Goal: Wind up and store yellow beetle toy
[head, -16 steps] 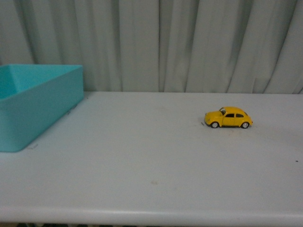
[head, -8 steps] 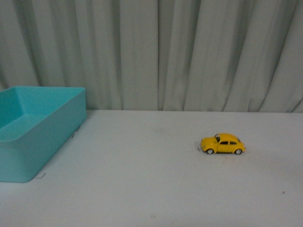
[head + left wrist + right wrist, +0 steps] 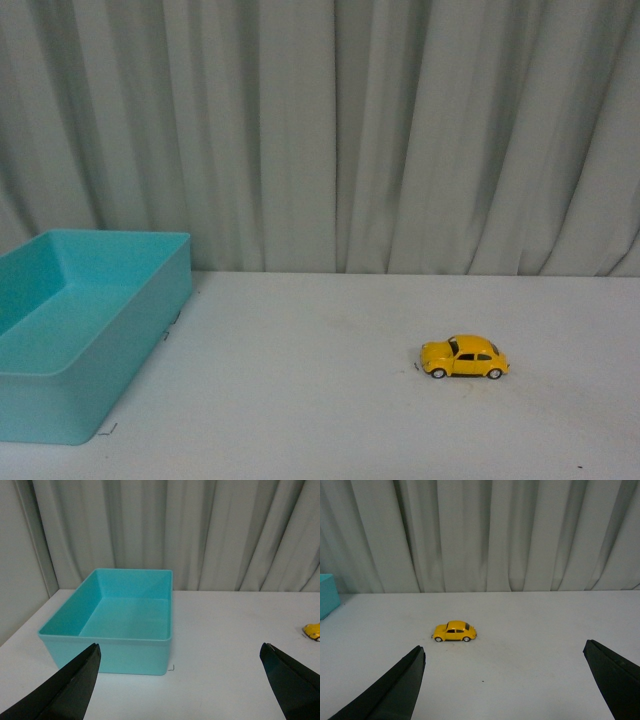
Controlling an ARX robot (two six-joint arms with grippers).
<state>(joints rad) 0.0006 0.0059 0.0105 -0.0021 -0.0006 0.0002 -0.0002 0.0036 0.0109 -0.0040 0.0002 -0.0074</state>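
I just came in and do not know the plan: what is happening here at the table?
Nothing is gripped right now. The yellow beetle toy stands on its wheels on the white table, apart from the empty turquoise bin at the left. The left tool and the right tool are both open and hold nothing. The toy is not yet stored.

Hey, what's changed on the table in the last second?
Only the view shifted: the yellow beetle toy and turquoise bin now show lower in frame, with more curtain above. The toy keeps its spot on the table right of the bin; nothing was grasped or released.
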